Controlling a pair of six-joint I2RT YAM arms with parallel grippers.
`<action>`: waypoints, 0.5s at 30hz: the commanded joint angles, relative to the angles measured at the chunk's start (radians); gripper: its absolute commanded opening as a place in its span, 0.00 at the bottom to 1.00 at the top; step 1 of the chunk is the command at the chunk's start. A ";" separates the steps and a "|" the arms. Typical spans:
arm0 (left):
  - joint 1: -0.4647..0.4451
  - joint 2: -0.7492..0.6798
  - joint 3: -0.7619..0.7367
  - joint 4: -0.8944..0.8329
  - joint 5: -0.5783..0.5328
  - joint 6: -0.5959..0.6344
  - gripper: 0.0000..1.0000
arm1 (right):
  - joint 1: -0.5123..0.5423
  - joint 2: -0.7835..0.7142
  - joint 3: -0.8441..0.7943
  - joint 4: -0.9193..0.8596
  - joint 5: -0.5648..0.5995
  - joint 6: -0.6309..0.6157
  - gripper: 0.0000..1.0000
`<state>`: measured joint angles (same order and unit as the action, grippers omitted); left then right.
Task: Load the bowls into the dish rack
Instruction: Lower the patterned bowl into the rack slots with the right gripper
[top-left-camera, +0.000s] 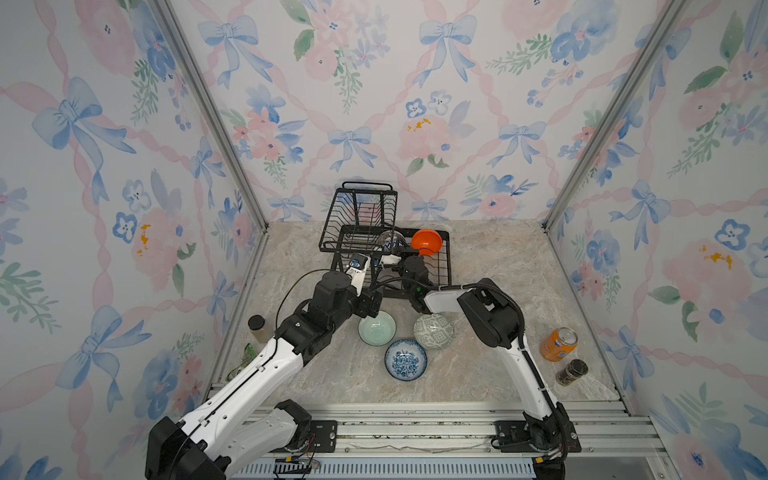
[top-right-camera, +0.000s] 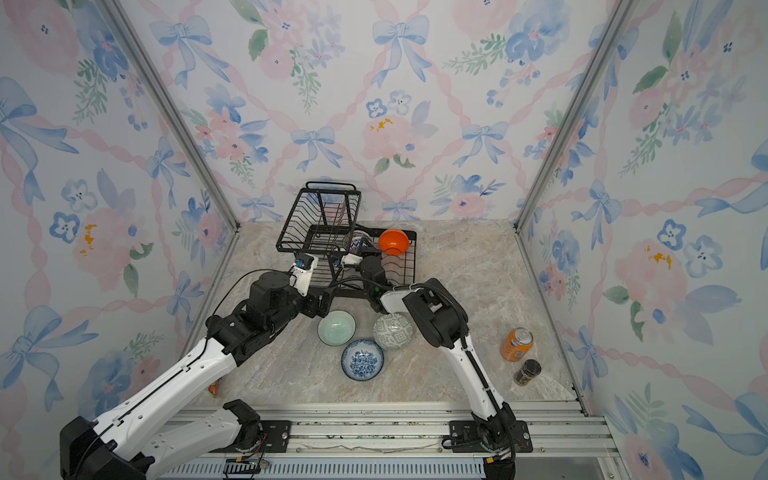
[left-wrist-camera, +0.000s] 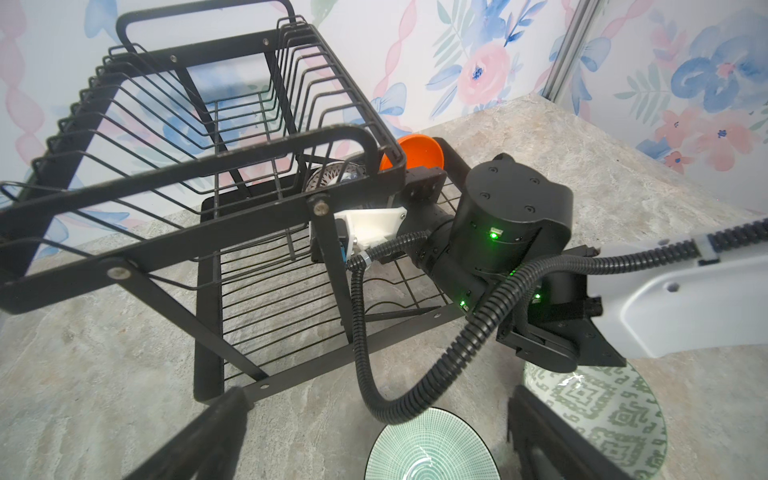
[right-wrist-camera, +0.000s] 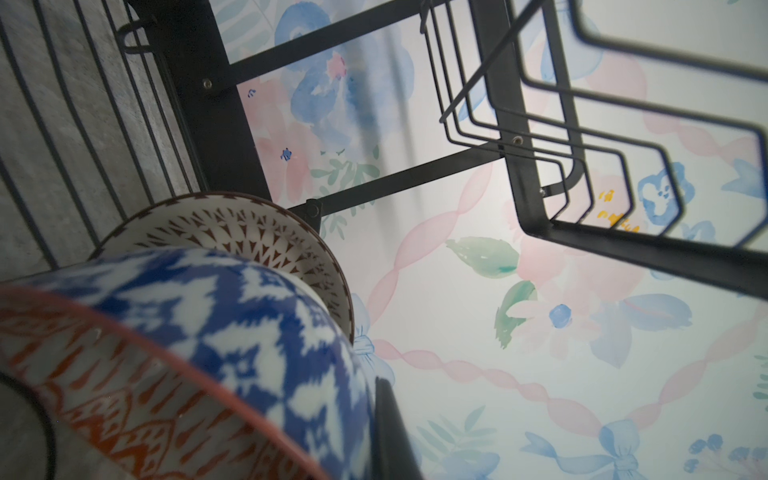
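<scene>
- Progress looks close to halfway: of the six bowls in view, two sit in the dish rack (top-left-camera: 358, 198), one is in hand and three lie on the tabletop (top-left-camera: 498, 291).
- Loaded: the plain orange bowl (top-left-camera: 426, 241) stands on edge at the far end of the lower tray (top-left-camera: 445, 266). The white bowl with dark triangles (right-wrist-camera: 249, 232) stands on edge under the raised upper basket.
- Your right tool (top-left-camera: 401, 251) reaches into the lower tray beneath the upper basket, clamped narrow on the rim of the orange-and-blue patterned bowl (right-wrist-camera: 216, 332). That bowl is tilted just in front of the triangle-patterned one. You cannot tell from the right wrist view whether the two touch, or whether the held bowl is seated between the wires.
- Your left tool (left-wrist-camera: 378, 401) hangs spread wide and empty above the mint green bowl (top-left-camera: 376, 328), which sits upright just in front of the rack.
- Left to load: the mint green bowl, the green-white geometric bowl (top-left-camera: 433, 331) beside it, and the blue-white floral bowl (top-left-camera: 405, 360) nearest you.
- The upper basket is empty.
</scene>
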<state>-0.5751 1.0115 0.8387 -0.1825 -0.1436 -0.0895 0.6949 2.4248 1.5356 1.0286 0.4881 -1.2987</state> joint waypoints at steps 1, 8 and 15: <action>0.006 -0.013 -0.012 -0.006 0.014 -0.013 0.98 | 0.011 0.001 0.023 0.044 0.086 -0.011 0.00; 0.006 0.001 -0.003 -0.004 0.025 -0.016 0.98 | 0.012 -0.005 0.056 0.237 0.098 -0.054 0.00; 0.006 0.001 0.001 -0.004 0.026 -0.018 0.98 | 0.035 -0.050 -0.035 0.252 0.074 -0.030 0.00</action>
<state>-0.5751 1.0115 0.8387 -0.1825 -0.1314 -0.0898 0.7113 2.4260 1.5238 1.1759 0.5335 -1.3392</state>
